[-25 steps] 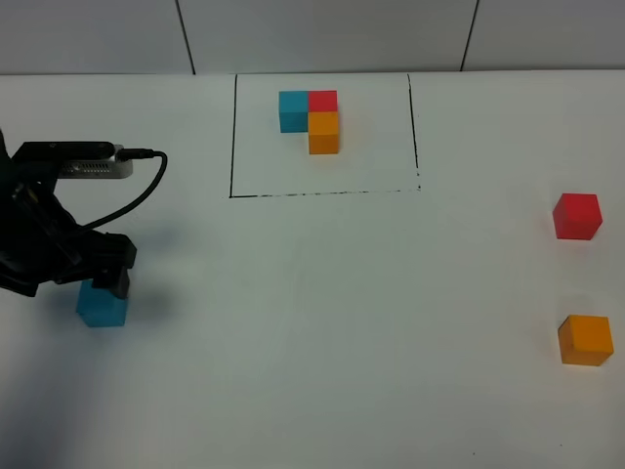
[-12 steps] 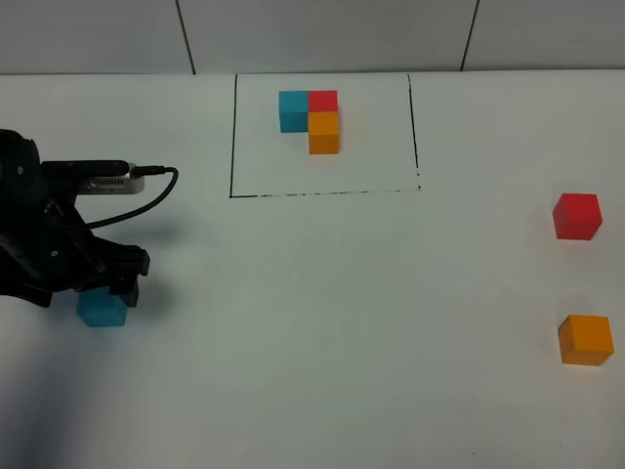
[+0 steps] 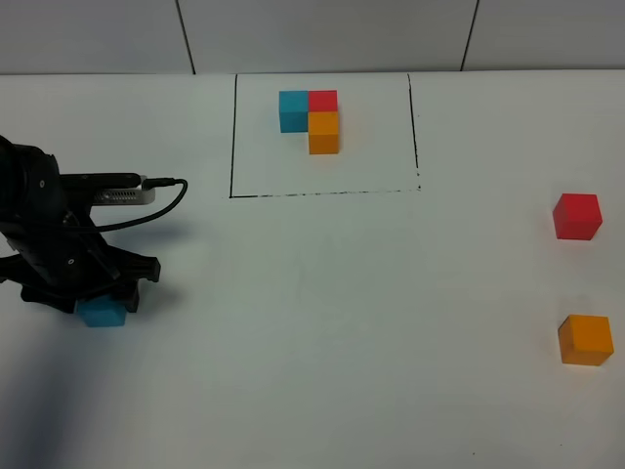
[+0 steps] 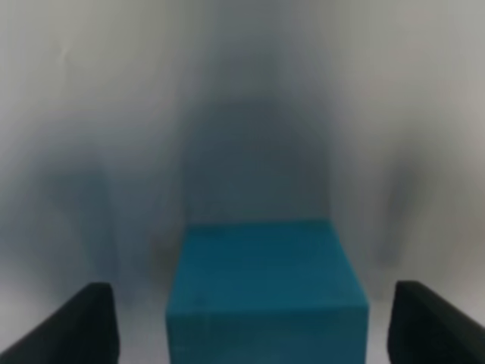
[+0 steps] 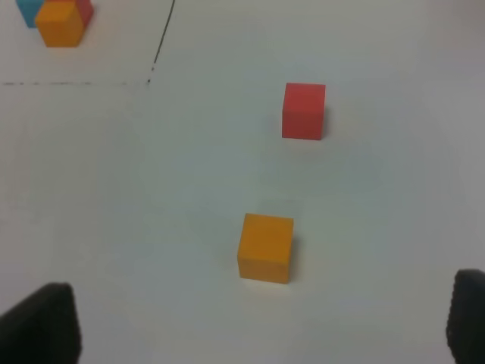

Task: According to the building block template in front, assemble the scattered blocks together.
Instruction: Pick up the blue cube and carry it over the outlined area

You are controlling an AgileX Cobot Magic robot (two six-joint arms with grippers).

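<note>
White matte table [image 3: 322,391] fills nearly the whole high view. Nearest, at lower right, lies the orange cube [image 3: 585,339], plain, with sharp edges, standing alone.

At the left edge, a little further, the left gripper [image 4: 254,322] is low over the teal cube [image 3: 103,314]. Its black fingers [image 4: 61,326] stand on both sides of the cube with a strip of table showing at each side, so the jaws are partly open and grip nothing. A black cable [image 3: 166,200] loops from this arm.

The right gripper [image 5: 254,322] is spread wide and empty; the orange and red cubes lie on the table ahead of it.

Further up at right is the red cube [image 3: 576,216], well apart from the orange one.

At upper middle, inside a thin black drawn rectangle [image 3: 231,147], sits the template [image 3: 314,119]. Its teal and red cubes are side by side and its orange cube joins in front of the red, making an L.

Behind are pale wall panels [image 3: 332,34] with dark seams.
</note>
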